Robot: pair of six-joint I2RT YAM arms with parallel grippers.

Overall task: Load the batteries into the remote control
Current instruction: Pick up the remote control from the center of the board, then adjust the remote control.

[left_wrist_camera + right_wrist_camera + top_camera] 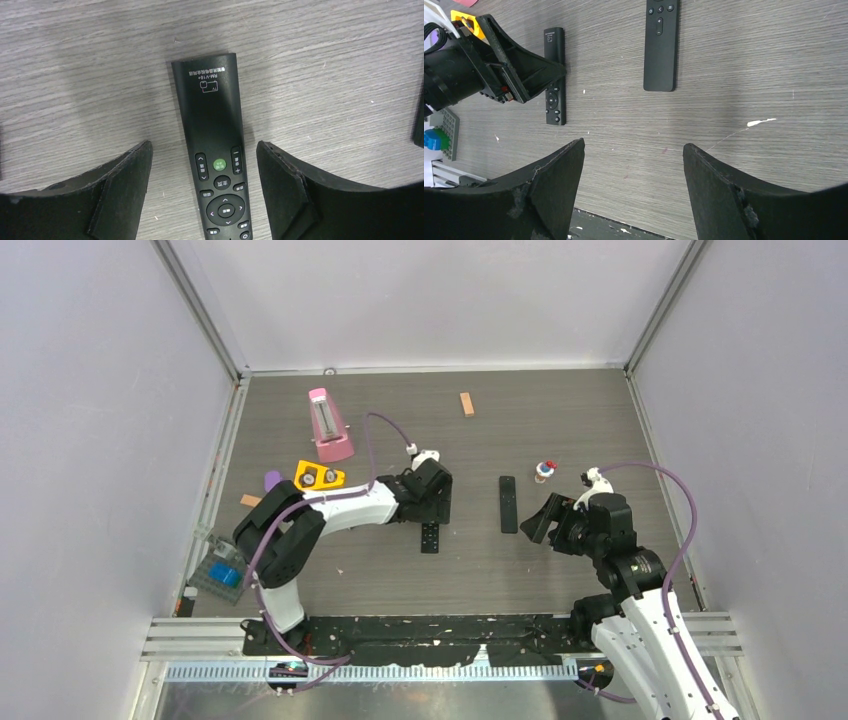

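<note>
A black remote control (215, 150) lies face up on the grey wood table, its buttons and a green key showing. My left gripper (204, 143) is open and straddles its button end, with a gap on each side between the fingers (127, 175) and the remote. From above, the left gripper (432, 508) covers the far part of this remote control (430, 538). My right gripper (542, 518) (633, 142) is open over bare table with nothing between its fingers. I cannot pick out the batteries for certain in any view.
A second black remote (508, 503) (660, 45) lies between the two grippers. A small red-topped upright item (543, 471) stands behind it. At the left are a pink metronome (328, 426), a yellow part (318, 476) and a tray of blocks (222, 572). A small wooden block (466, 404) lies at the back.
</note>
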